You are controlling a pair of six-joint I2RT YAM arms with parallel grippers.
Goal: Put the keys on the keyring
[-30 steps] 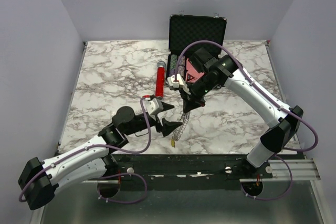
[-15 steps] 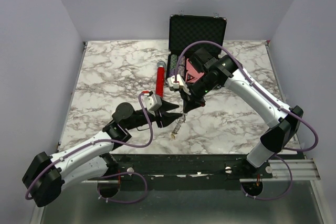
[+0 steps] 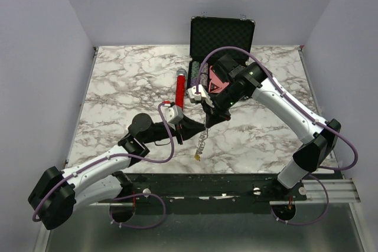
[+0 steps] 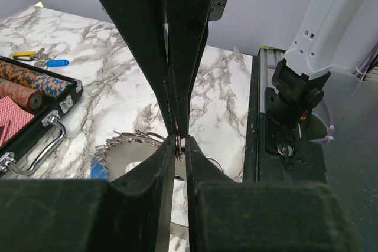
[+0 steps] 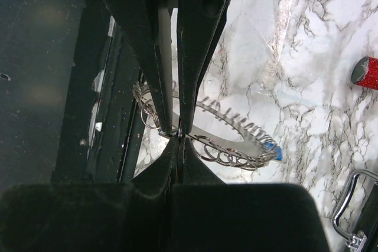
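The right gripper (image 3: 208, 121) hangs over the middle of the table (image 3: 118, 87), a little toward the near edge. Its fingers are pressed fully together on the wire of the keyring (image 3: 201, 144). The ring dangles below it, clear of the marble in its upper part. Its small silver wire loops fan out along the wire, with a yellow tag (image 3: 196, 158) at the lowest, nearest point and a blue tag (image 5: 270, 149) farther round.

The left gripper (image 3: 196, 132) reaches in from the left and meets the ring at almost the same spot, tip to tip with the right one. Its fingers (image 4: 155, 193) are drawn nearly together, with only a thin slit between them and the ring wire sitting in that slit. I cannot tell whether they pinch the wire yet.

Beyond the ring, at the far middle of the table, the case (image 3: 221, 33) stands open with chips in its tray. The red cylinder (image 3: 179, 91) lies just left of it. In the left wrist view a few loose keys (image 4: 40, 57), with yellow and blue tags, lie on the marble past the case, well apart from the ring.
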